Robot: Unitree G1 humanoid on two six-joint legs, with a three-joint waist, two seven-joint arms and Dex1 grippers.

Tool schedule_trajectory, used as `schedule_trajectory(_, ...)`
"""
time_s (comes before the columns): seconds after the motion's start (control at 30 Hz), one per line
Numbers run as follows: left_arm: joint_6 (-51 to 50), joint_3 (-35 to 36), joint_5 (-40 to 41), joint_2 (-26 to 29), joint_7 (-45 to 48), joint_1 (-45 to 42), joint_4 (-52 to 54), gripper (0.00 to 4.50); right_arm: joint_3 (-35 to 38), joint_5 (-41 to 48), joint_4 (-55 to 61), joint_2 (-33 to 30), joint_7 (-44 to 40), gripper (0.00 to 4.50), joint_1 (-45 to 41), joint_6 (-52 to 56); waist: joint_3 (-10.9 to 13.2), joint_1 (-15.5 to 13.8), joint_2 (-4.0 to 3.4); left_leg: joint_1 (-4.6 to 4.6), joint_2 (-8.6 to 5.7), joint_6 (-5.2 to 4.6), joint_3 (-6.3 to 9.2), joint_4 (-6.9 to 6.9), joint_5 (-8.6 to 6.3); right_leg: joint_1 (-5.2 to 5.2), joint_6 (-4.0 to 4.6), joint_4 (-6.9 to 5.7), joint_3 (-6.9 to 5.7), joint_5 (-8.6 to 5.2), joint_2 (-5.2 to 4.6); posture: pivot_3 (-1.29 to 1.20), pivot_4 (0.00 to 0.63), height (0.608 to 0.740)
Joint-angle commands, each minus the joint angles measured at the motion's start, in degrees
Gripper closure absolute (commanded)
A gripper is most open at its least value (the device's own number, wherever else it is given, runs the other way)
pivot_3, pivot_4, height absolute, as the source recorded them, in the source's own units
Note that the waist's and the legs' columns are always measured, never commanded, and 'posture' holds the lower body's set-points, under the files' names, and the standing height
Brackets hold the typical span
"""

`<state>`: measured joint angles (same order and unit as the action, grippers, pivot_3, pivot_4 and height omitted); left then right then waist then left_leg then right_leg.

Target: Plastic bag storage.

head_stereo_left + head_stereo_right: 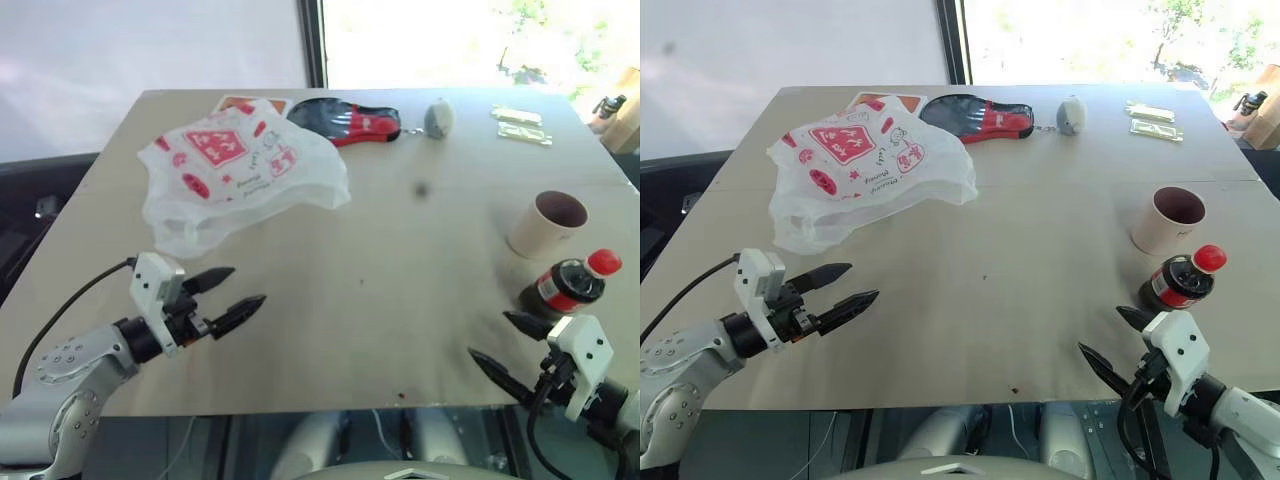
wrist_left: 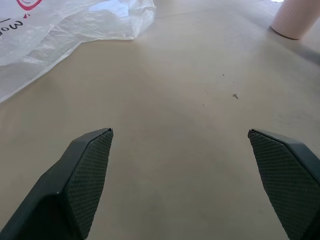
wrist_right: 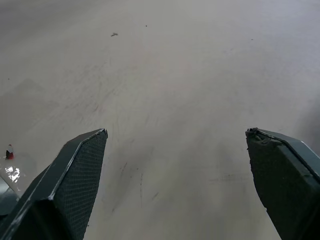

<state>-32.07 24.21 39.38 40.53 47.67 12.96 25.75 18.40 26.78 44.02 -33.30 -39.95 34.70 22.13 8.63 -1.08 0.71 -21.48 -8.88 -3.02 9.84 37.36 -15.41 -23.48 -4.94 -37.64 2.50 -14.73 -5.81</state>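
Sunlit window glass backs the pale wooden table (image 1: 380, 300), where nothing is stored yet: the crinkly translucent white plastic bag with red logos (image 1: 235, 170) lies loose beyond the left gripper (image 1: 228, 297), its long axis slanting toward the tan paper cup (image 1: 548, 222). Left gripper and right gripper (image 1: 505, 343) both gape wide, empty.

We see a translucent white plastic bag (image 1: 240, 170) with red logos, a beige surface (image 1: 380, 300), a pinkish cup (image 1: 545, 223), and a red-capped dark bottle (image 1: 570, 282).
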Motion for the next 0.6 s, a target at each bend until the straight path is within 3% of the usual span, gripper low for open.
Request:
schedule_trajectory(0.03,0.1,0.7,0.5,-0.6,-3.1,-2.3,2.1,0.01,-1.6,0.8,3.9,-0.2,0.9,0.00,-3.6,-0.4,0.0,0.0,0.00,0.00,0.00,0.00,0.00,0.00,0.00,0.00,0.00,0.00,0.00,0.00,0.00,0.00,0.150,0.740)
schedule_trajectory(0.27,-3.9,-2.1,1.1,-3.7,-14.6,-13.3,5.4,0.01,-8.5,3.3,6.1,-0.4,0.7,0.00,-17.1,-0.9,0.0,-0.1,0.09,0.00,0.02,0.08,0.05,0.07,0.06,0.00,-0.01,-0.06,-0.06,0.02,0.02,0.00,0.150,0.740)
schedule_trajectory(0.37,-5.8,-4.5,-2.2,-3.8,-21.0,-21.1,3.6,0.01,-10.8,3.1,5.1,-0.6,2.0,0.00,-22.2,0.9,0.1,-0.2,0.18,-0.11,0.00,-0.18,0.05,0.06,0.18,-0.10,0.01,-0.04,-0.06,0.03,0.02,0.00,0.150,0.740)
schedule_trajectory(0.47,-11.5,-12.7,-15.3,1.5,-30.3,-30.5,0.0,0.01,-12.1,5.2,5.3,-1.6,2.1,0.00,-25.9,3.8,0.1,-0.3,0.22,-0.19,-0.01,-0.19,0.06,0.08,0.20,-0.19,0.02,-0.05,-0.08,0.05,0.02,0.00,0.150,0.740)
schedule_trajectory(0.6,-8.4,-26.2,-31.1,7.8,-31.3,-38.5,-10.4,0.01,-14.2,4.4,4.7,-1.8,2.3,0.00,-29.2,4.2,0.1,0.0,0.20,-0.23,-0.02,-0.20,0.02,0.03,0.20,-0.23,0.02,-0.06,0.00,0.04,0.04,0.00,0.150,0.740)
